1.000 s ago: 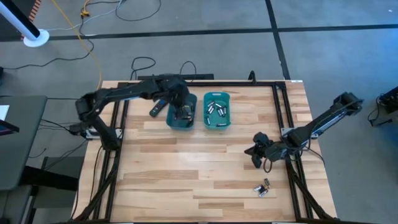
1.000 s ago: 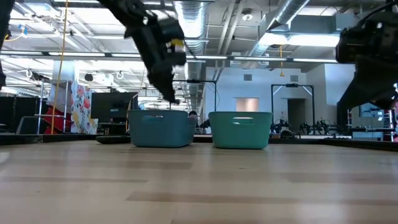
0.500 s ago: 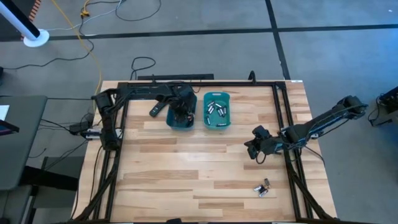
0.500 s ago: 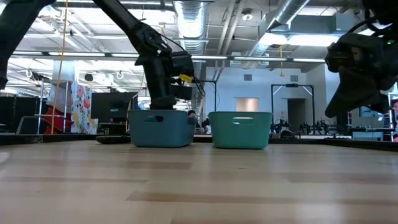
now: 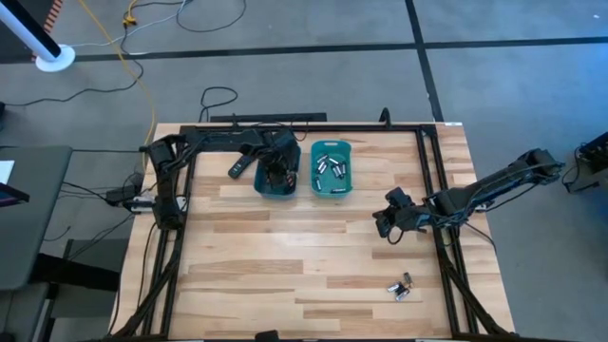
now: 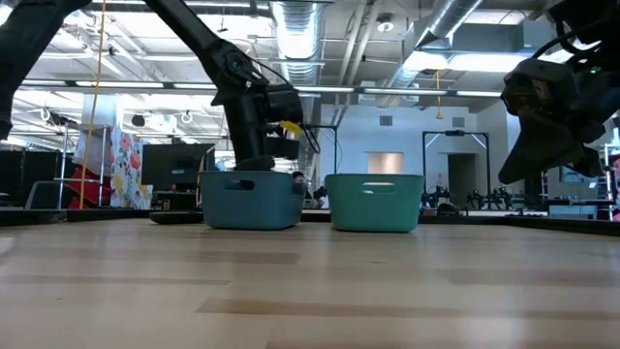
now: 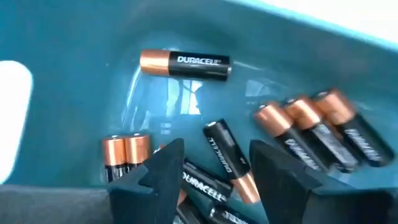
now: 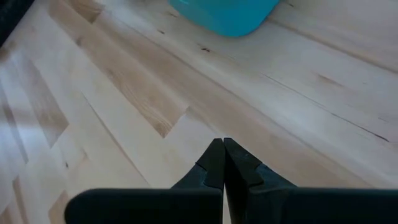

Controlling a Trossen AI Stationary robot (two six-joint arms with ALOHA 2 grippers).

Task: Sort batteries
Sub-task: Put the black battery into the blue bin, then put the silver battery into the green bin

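- The batteries (image 7: 185,65) in front of my left jaws (image 7: 214,171) are dark cells with copper ends, lying loose on the floor of the darker teal bin (image 5: 277,171).
- My left jaws stand apart, low inside that bin, with one copper-ended cell lying in the gap between them; I judge this to be the drop-off step of the sort.
- The lighter teal bin (image 5: 331,168) just beside it holds silvery-grey cells (image 5: 332,167).
- A few unsorted batteries (image 5: 401,286) lie together near the front right of the surface (image 5: 285,256), well apart from both bins.
- My right jaws (image 8: 222,163) are pressed together, holding nothing, hovering over bare wood between the bins and those loose cells.
- Next, I judge, my left arm must lift clear of the bin, and my right jaws must part and come down on a loose cell.
- A flat black device (image 5: 241,163) lies beside the darker bin.
- The surface is pale wooden planks in a black frame; beyond is a large hall with ceiling ducts (image 6: 300,29).
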